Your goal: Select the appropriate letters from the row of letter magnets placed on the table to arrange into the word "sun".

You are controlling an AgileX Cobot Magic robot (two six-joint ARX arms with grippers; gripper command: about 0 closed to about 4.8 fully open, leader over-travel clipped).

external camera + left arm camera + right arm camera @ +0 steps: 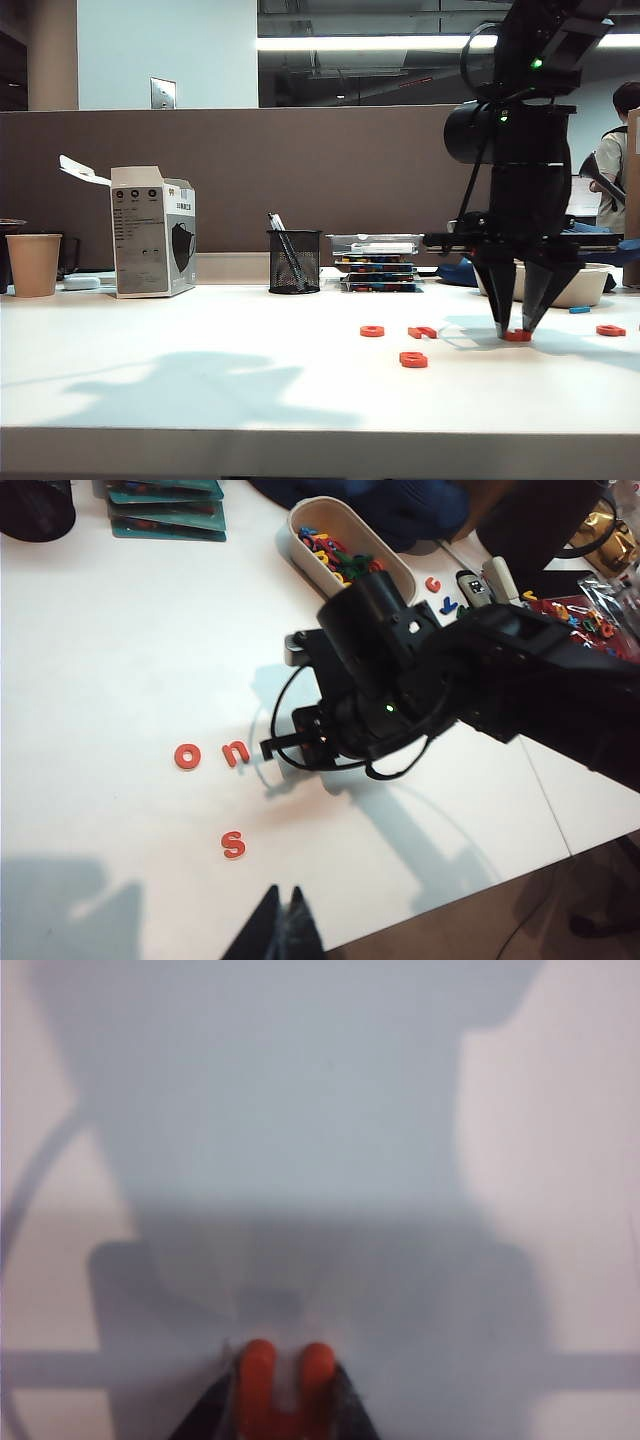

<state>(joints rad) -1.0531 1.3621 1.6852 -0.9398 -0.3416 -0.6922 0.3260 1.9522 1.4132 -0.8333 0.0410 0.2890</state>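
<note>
Right gripper [519, 331] on letter u [285, 1385] — left gripper [282, 930] aloft, closed

Letters and end effectors on the counter

On the counter [200, 390], the right end effector [518, 330] stands at the right, closed on the u [285, 1385]. At its 9 o'clock lie the n [422, 332], then the o [372, 331]; the s [413, 359] at 8 o'clock; another letter [610, 330] at 3 o'clock. The left end effector [283, 920] hangs high up.
</note>
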